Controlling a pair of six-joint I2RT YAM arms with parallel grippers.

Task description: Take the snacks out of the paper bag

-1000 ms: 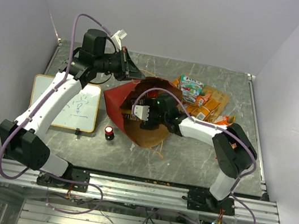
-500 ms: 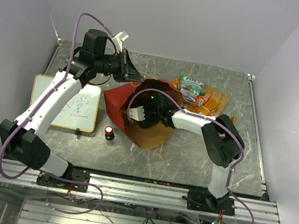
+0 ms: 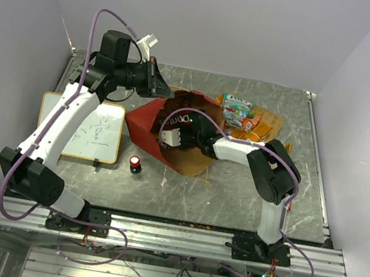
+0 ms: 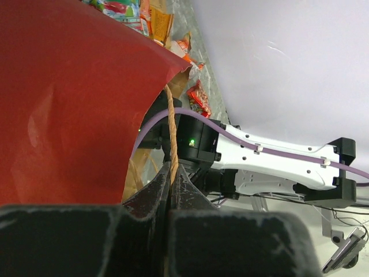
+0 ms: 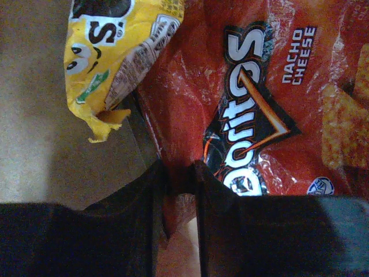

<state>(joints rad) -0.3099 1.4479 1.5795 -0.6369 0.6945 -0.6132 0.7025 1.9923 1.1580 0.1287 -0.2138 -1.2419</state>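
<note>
On a grey marbled table [image 3: 246, 198], contents by size:

1. Large paper bag [image 3: 144, 121], red outside, brown kraft inside. It lies on its side near the table's middle. The open mouth faces near-right and the red wall is raised on the left.
2. White-and-black left arm [image 3: 67, 119]. It reaches from the near-left corner to the bag's far-left rim. The left gripper [image 4: 172, 180] is clenched on a thin twisted orange-brown cord handle [image 4: 172, 127], which runs from the closed jaws up to the bag's edge.
3. White-and-black right arm [image 3: 240, 151]. It bends in from the right, with the wrist inside the bag's mouth. The right gripper [image 5: 179, 173] pinches one edge of item 6.
4. White board with writing [image 3: 93, 134]. It lies flat, left of the bag.
5. Pile of orange crinkly packets [image 3: 261, 126] with a green-teal soft pack [image 3: 236, 106]. It sits on the table outside the bag, just beyond the bag's far-right side.
6. Red-orange Doritos nacho cheese packet [image 5: 253, 104]. It lies inside the bag on the kraft paper, its edge held between the right fingers.
7. Yellow crinkly candy packet [image 5: 109, 46]. It lies inside the bag, touching the Doritos packet, and is not gripped.
8. Small red-and-black cylinder [image 3: 136, 165]. It stands upright on the table near the bag's near-left side.
</note>
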